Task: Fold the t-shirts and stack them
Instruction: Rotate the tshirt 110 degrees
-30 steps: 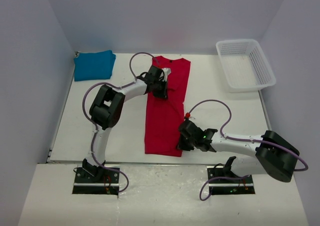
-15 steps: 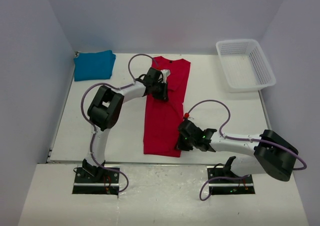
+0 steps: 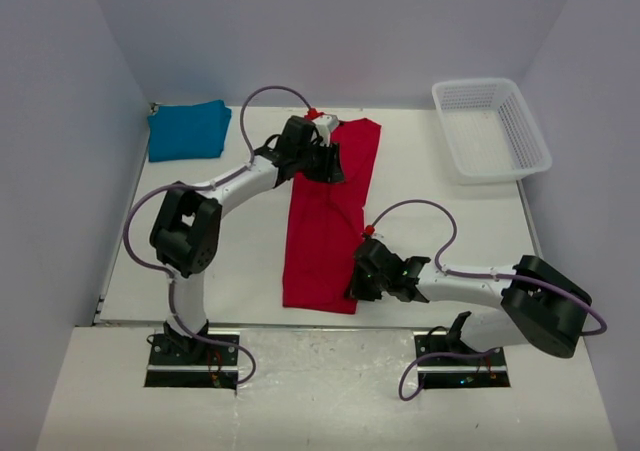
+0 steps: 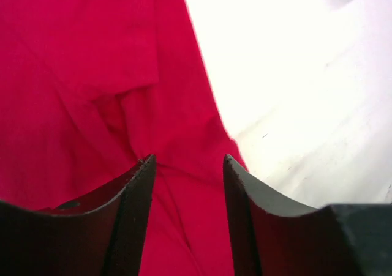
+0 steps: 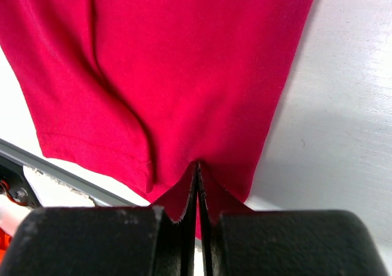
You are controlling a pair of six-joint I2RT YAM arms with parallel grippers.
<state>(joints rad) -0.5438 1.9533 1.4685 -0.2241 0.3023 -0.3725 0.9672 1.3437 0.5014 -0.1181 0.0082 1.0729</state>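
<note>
Pale walls (image 3: 330,31) close in a white table (image 3: 250,261), and the red t-shirt (image 3: 320,231) lies down its middle as a long narrow strip, collar end far, hem end near you. The teal t-shirt (image 3: 188,129) sits as a folded packet in the far left corner, well apart, and a white basket (image 3: 490,126) stands at the far right.

You appear to be partway through folding the red one: the lengthwise fold looks made, the crosswise fold not yet.

Your left gripper (image 3: 325,163) hovers at the collar end. Your right gripper (image 3: 360,283) is at the near right corner of the hem.

The overhead view gives you the layout but hides both sets of jaws. The left wrist view fills that in: the left gripper (image 4: 187,163) has its jaws standing apart with nothing between them, and rumpled red t-shirt (image 4: 73,74) below. The right wrist view shows the right gripper (image 5: 197,166) clamped tight on a pinch of the red t-shirt (image 5: 184,55) at its hem edge.

Next, your left gripper likely shuts and goes back down on the upper part of the red t-shirt.
</note>
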